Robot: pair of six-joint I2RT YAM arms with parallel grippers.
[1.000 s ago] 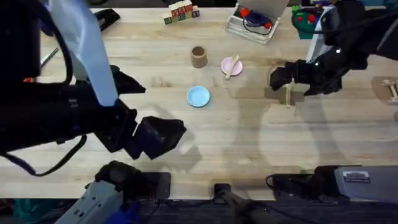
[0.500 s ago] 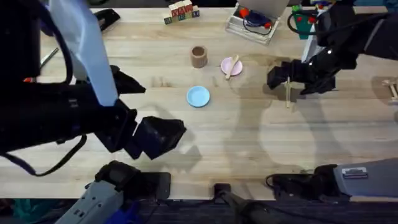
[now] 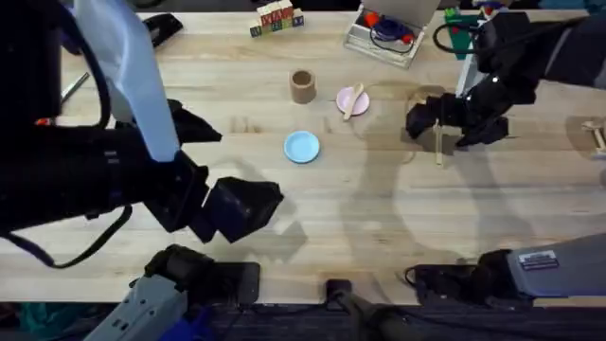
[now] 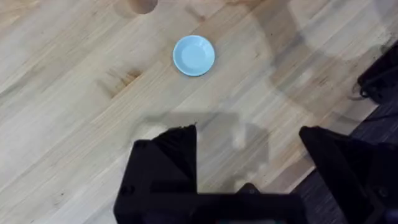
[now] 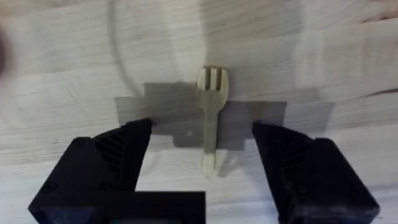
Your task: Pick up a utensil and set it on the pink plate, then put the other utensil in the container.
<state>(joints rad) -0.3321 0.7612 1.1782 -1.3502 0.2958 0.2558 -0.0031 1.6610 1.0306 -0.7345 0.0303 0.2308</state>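
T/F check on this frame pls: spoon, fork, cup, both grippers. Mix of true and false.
1. The spoon lies on the pink plate. True.
2. The fork is in the cup. False: it lies on the table, between the right gripper's fingers.
3. The right gripper is open. True.
4. The left gripper holds the blue plate. False: it is open and empty, and the plate sits apart on the table.
5. The cup lies tipped over. False: it stands upright.
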